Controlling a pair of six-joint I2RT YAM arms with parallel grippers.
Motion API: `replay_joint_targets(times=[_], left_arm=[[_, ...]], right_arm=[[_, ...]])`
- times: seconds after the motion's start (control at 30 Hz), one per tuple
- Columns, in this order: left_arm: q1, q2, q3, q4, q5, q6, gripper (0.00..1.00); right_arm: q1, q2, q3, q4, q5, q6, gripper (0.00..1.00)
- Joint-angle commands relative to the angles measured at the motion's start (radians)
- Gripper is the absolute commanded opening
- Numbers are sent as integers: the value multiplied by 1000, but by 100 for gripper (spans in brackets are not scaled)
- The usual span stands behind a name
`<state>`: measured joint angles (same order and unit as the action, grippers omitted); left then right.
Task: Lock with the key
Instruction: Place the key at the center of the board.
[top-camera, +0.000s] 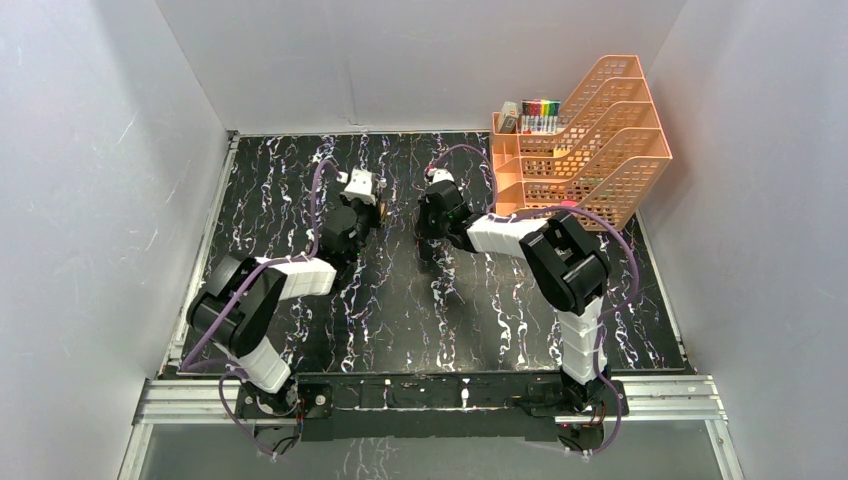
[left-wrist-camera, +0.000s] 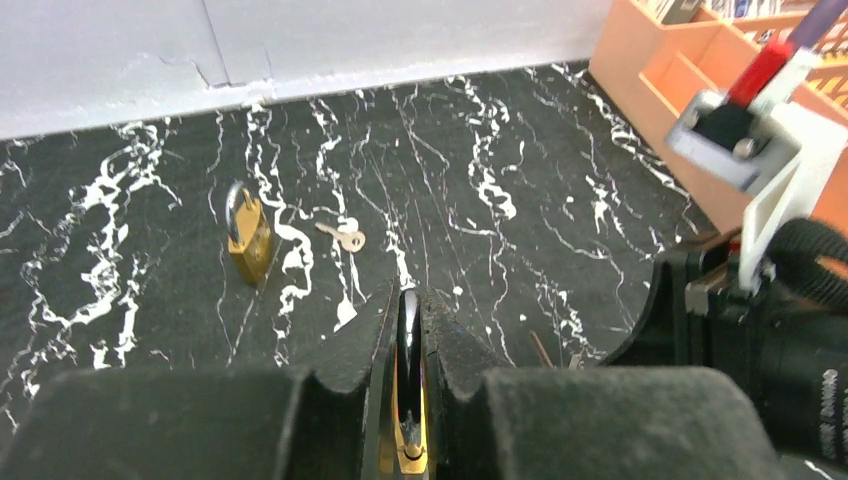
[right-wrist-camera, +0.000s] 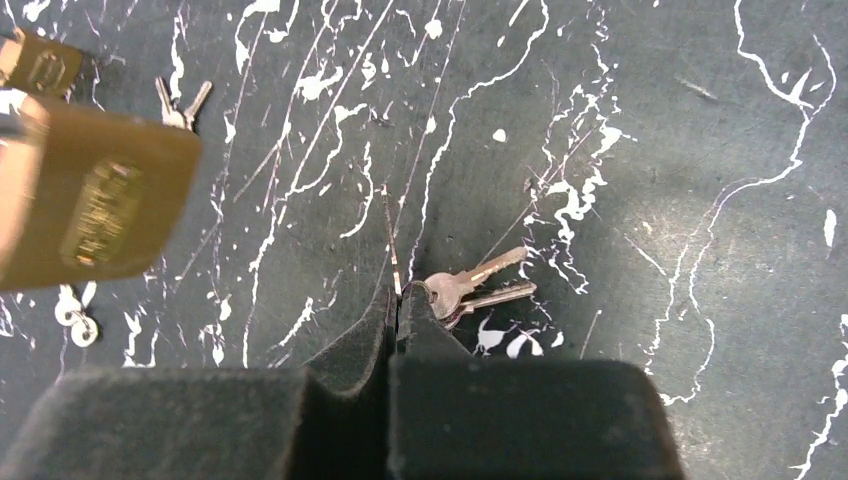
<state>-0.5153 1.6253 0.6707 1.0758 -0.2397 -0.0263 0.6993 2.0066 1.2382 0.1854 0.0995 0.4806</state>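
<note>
My left gripper (left-wrist-camera: 408, 300) is shut on a brass padlock (left-wrist-camera: 410, 400), whose dark shackle stands edge-on between the fingers. The same padlock shows large and blurred at the left of the right wrist view (right-wrist-camera: 90, 205). My right gripper (right-wrist-camera: 398, 298) is shut on a thin key (right-wrist-camera: 392, 240) seen edge-on. Two more keys of the bunch (right-wrist-camera: 475, 283) hang beside its right fingertip. In the top view both grippers (top-camera: 365, 205) (top-camera: 432, 235) are close together at mid-table.
A second brass padlock (left-wrist-camera: 247, 235) stands on the black marbled table with a loose key (left-wrist-camera: 345, 237) beside it; both also show in the right wrist view (right-wrist-camera: 40, 62) (right-wrist-camera: 180, 103). An orange file rack (top-camera: 580, 140) with markers stands at the far right.
</note>
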Motion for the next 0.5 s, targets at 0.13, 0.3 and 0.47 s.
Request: replay_joint_targets(times=[0.13,0.3,0.47], left_arm=[[-18,39,-3,192,-71,-19,0],[-23,83,-22,230,-85,-45,0],[-37,109,-25,245,-121,-45,0]], right_arm=[[1,24,110,-34,61,114,0],[10,53,114,-36,33,156,0],[23,57,95,1,34,164,0]])
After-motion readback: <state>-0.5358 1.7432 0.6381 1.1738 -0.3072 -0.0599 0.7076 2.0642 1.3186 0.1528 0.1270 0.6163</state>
